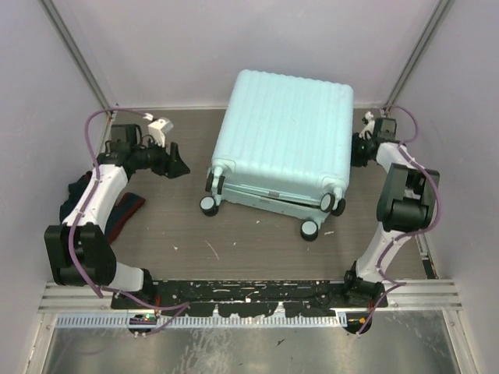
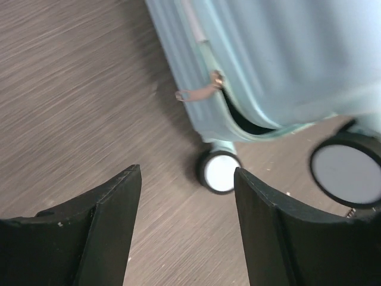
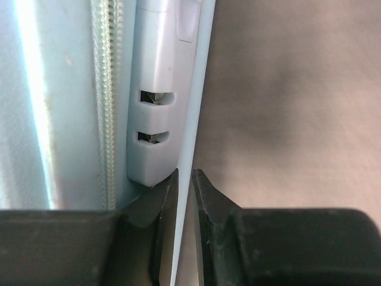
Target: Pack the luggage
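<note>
The luggage (image 1: 284, 136) is a pale mint-green ribbed suitcase lying flat at the back middle of the table, wheels toward me. Its lid sits slightly askew, and a dark gap shows at the seam in the left wrist view (image 2: 286, 59). My left gripper (image 1: 178, 161) is open and empty, left of the suitcase's near-left corner, well above the table (image 2: 187, 173). My right gripper (image 1: 360, 148) is at the suitcase's right side. In the right wrist view (image 3: 185, 174) its jaws are closed to a thin slit with the pale shell edge (image 3: 199, 89) between them, just below the lock block (image 3: 152, 119).
A dark cloth with red stripes (image 1: 117, 210) lies at the far left under the left arm. A zip pull (image 2: 199, 92) hangs at the suitcase's corner, above a black-and-white wheel (image 2: 219, 171). Walls stand close on three sides.
</note>
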